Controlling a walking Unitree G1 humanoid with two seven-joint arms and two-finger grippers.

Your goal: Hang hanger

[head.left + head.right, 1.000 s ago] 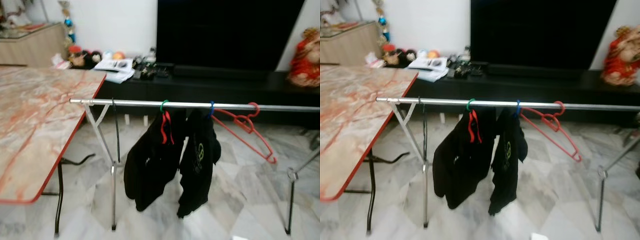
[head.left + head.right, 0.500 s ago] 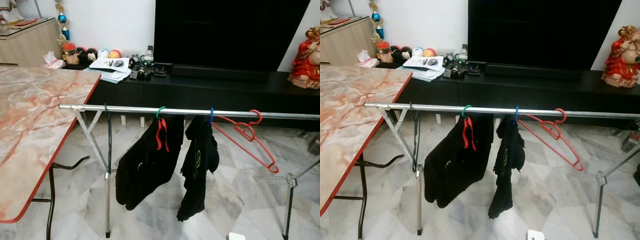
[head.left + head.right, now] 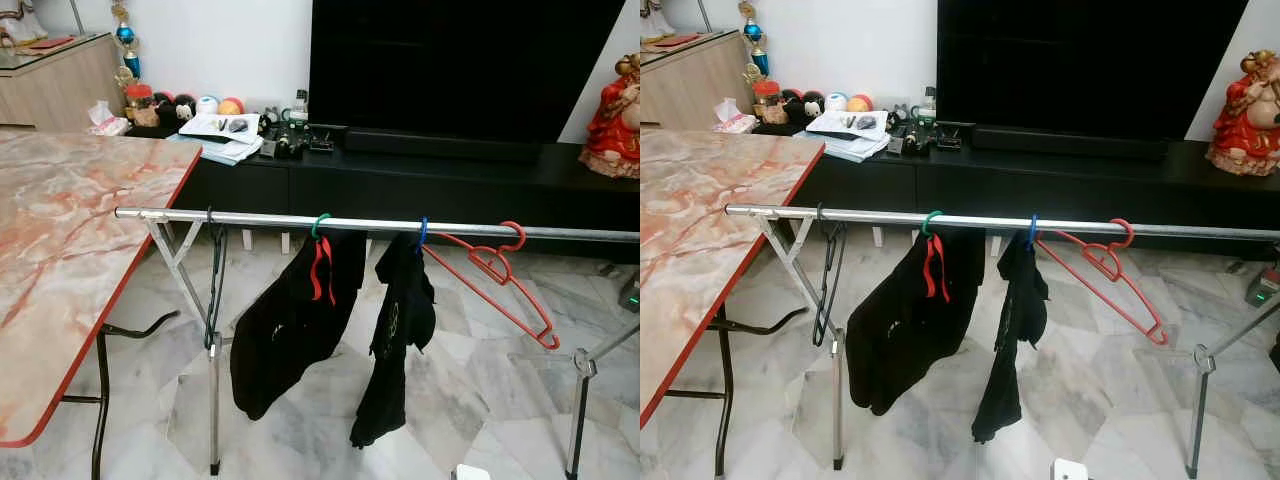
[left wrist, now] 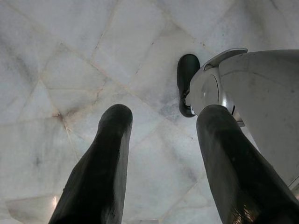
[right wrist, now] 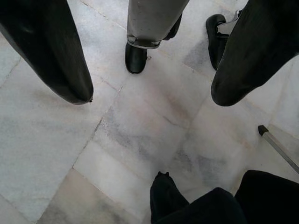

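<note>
Hangers first: I see the red hanger [image 3: 495, 270] hooked on the steel rail [image 3: 260, 219], empty and tilted, at the right end of the row. Beside it two black garments [image 3: 290, 325] hang from green and blue hooks; a black hanger [image 3: 214, 290] dangles near the rail's left end. My left gripper [image 4: 159, 163] and right gripper [image 5: 149, 60] point at the marble floor [image 5: 140, 121], fingers wide, holding nothing. The marble-topped table [image 3: 70, 220] stands to the left.

this is a living room in a home. behind the clothes rail [image 3: 300, 221] stands a low black tv cabinet [image 3: 420, 185] with a big dark screen [image 3: 460, 65] above it, a marble table [image 3: 70, 230] beside the rail, and a marble tile floor [image 3: 470, 390] under it.
</note>
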